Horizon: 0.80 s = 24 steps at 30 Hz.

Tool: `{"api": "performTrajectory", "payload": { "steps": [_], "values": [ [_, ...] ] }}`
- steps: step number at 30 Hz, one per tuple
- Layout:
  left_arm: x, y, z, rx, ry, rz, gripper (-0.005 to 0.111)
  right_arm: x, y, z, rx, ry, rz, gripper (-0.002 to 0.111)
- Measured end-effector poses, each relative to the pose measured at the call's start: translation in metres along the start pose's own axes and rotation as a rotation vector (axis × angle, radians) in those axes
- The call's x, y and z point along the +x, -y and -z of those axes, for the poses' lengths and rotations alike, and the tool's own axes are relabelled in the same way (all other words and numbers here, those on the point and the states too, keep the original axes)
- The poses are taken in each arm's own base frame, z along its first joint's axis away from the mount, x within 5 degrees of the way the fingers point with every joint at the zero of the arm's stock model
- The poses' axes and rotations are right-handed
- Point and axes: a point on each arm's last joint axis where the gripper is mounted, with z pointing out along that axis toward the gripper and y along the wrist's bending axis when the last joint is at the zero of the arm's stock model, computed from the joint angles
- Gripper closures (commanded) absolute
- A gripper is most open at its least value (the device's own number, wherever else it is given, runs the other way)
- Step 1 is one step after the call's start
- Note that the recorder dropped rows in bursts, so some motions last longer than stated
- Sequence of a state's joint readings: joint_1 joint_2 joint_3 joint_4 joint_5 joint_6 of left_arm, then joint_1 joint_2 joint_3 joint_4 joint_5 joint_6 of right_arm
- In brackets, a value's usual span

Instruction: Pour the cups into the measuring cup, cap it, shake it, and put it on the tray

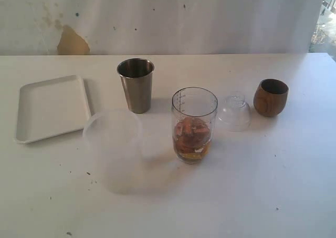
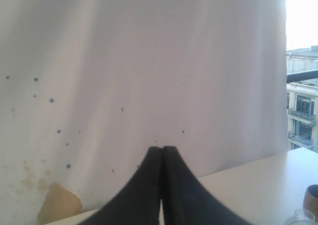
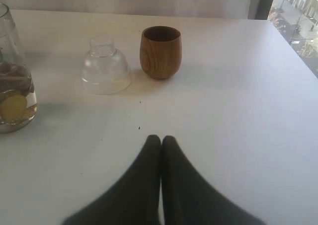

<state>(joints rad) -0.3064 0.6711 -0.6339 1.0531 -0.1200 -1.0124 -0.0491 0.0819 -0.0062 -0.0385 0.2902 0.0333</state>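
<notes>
1. Tabletop point(image 1: 252, 185): white, lightly speckled with dark specks; carries every item below. A white backdrop with a tan stain stands behind it.
2. Tray point(image 1: 50, 107): white, rectangular, rounded corners, low rim. It lies flat at the far left of the exterior view with nothing on it.
3. Steel tumbler point(image 1: 136, 85): upright, just right of the tray and behind the frosted cup. Its contents cannot be told.
4. Frosted cup point(image 1: 114, 148): wide, translucent, upright. It stands nearest the camera, between the tray and the measuring cup and apart from both.
5. Measuring cup point(image 1: 194, 123): clear, with graduation marks up one side, upright near the middle of the tabletop, well apart from the tray. Its mouth is open, and brown and orange-yellow contents sit in the lower part.
6. Domed clear cap point(image 1: 234, 113): rests on the tabletop with its narrow neck upward, just right of the measuring cup and between it and the wooden cup.
7. Wooden cup point(image 1: 271, 97): squat, brown, upright, the rightmost item, close beside the cap.
8. Left gripper point(image 2: 162, 149): jaws pressed together on nothing, facing the backdrop.
9. Right gripper point(image 3: 161, 138): jaws pressed together on nothing, over bare tabletop and apart from the cap and wooden cup.
</notes>
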Motion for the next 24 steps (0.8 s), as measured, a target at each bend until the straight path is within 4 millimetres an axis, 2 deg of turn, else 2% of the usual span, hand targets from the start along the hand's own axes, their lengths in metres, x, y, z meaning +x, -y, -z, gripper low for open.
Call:
{"api": "performTrajectory", "payload": {
  "steps": [14,17,24],
  "values": [
    [-0.001,0.001,0.001,0.006,0.009,0.014,0.107,0.000,0.000,0.000,0.000,0.000,0.000,0.108],
    [-0.003,0.000,0.002,-0.005,0.030,0.164,0.107,0.000,0.000,0.000,0.000,0.000,0.000,0.108],
    [-0.013,-0.006,0.013,-0.036,0.123,0.777,0.107,0.000,0.000,0.000,0.000,0.000,0.000,0.108]
  ]
}}
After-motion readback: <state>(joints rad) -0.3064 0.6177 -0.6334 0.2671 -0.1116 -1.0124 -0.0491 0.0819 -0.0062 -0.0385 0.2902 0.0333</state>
